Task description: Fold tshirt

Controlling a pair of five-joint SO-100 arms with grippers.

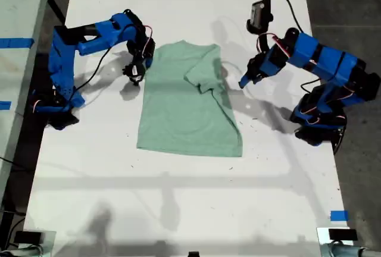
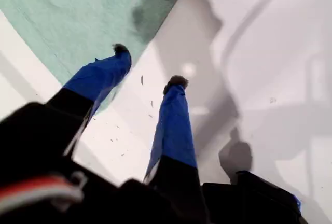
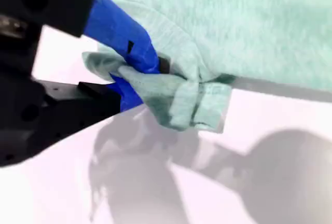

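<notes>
The pale mint-green tshirt lies flat on the white table, collar toward the far edge. In the exterior view its right sleeve is folded in over the chest. My second gripper is at the shirt's left edge in the exterior view. In its wrist view, my second gripper is shut on a bunched sleeve of the tshirt, held a little above the table. My first gripper hovers just off the shirt's right edge in the exterior view. It is open and holds nothing, one fingertip over the hem of the tshirt.
The white table stretches toward the near edge. Blue tape marks sit at the exterior view's left and lower right. Both arm bases stand beside the shirt. Dark floor borders the table.
</notes>
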